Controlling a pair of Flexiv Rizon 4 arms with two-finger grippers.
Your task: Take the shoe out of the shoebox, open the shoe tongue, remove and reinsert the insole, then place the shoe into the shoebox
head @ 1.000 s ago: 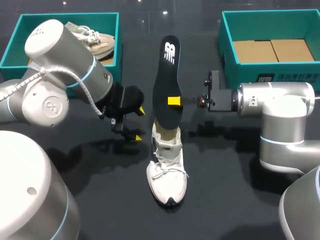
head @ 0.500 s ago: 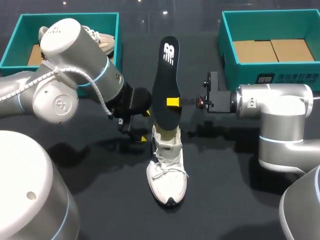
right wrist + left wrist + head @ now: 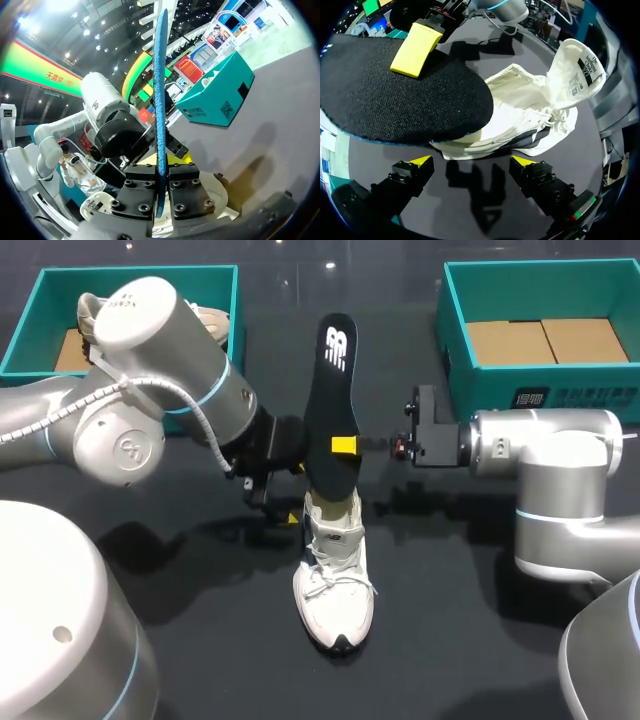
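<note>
A white shoe stands on the dark table, toe toward the front edge, its tongue folded open. The black insole stands over the shoe's opening, its toe end down. My right gripper comes in from the right and is shut on the insole's middle; in the right wrist view the blue-edged insole stands between the closed fingers. My left gripper is open just left of the shoe's collar. In the left wrist view the shoe and insole lie ahead of its spread yellow tips.
A teal shoebox at the back left holds a second pale shoe. Another teal shoebox at the back right holds brown cardboard. Bare table lies in front of and beside the white shoe.
My left arm has swung right, bringing its open gripper close to the shoe's collar. The right gripper and the insole have stayed put.
</note>
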